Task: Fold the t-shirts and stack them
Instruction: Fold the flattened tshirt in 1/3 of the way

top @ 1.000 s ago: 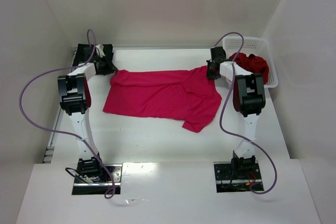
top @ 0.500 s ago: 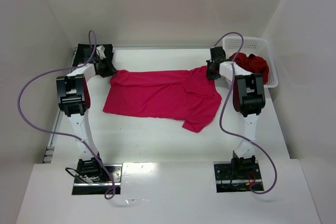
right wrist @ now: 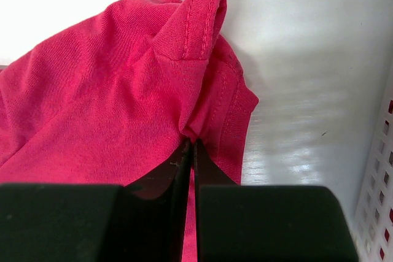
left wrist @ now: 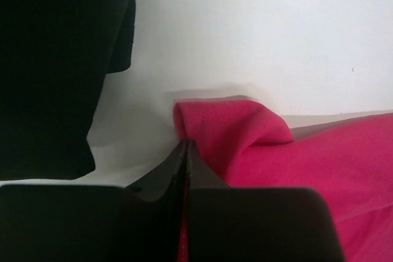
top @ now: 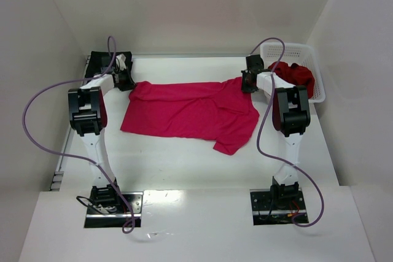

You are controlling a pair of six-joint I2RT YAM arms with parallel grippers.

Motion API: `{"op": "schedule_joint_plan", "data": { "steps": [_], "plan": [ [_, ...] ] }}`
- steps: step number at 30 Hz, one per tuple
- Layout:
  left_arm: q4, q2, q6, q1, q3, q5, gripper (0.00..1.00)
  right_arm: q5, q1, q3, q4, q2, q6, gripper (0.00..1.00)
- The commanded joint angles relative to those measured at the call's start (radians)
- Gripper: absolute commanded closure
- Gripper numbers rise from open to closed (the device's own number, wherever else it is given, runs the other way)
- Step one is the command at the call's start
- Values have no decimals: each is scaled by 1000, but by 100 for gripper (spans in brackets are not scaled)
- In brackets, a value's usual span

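A crimson-pink t-shirt (top: 190, 111) lies spread between both pincers: left gripper (left wrist: 184, 146) and right gripper (right wrist: 190, 144) each clench one far corner. Right of the right gripper, a white basket (top: 291, 47) holds dark red t-shirts (top: 298, 75). A black t-shirt (left wrist: 55, 65) lies just left of the left gripper.

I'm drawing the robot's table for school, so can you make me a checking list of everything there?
Surface: white table, bright glare near the arm bases.
Job's things: crimson-pink t-shirt spread out mid-table; black t-shirt in the back left corner; dark red shirt bundle in the basket.
Clutter: white lattice basket at back right.
Grippers: left gripper shut on the pink shirt's left end; right gripper shut on its right end.
Cables: purple cables loop from each arm.
Surroundings: white walls on three sides.
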Motion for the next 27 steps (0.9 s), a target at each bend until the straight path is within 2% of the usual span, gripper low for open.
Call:
{"op": "schedule_joint_plan", "data": {
  "steps": [1, 5, 8, 13, 18, 22, 25, 26, 27],
  "plan": [
    [12, 4, 27, -27, 49, -81, 99, 12, 14, -16, 18, -29, 0, 91],
    [34, -17, -4, -48, 60, -270, 100, 12, 14, -16, 18, -29, 0, 91],
    [55, -27, -27, -48, 60, -356, 100, 12, 14, -25, 18, -29, 0, 90],
    [44, -36, -64, -39, 95, -450, 100, 12, 14, -25, 18, -29, 0, 90],
    [67, -54, -84, -16, 55, -461, 95, 12, 14, -25, 18, -29, 0, 90],
    [67, -45, -96, -7, 67, -430, 87, 2, 14, -25, 18, -20, 0, 90],
    [55, -36, -96, 2, 83, -418, 71, -7, 14, -16, 18, -20, 0, 90],
    [55, -36, -96, 2, 83, -418, 60, -7, 14, -16, 18, -20, 0, 90],
    [55, -45, -96, 2, 83, -396, 57, -22, 14, -16, 18, -20, 0, 87]
  ]
}}
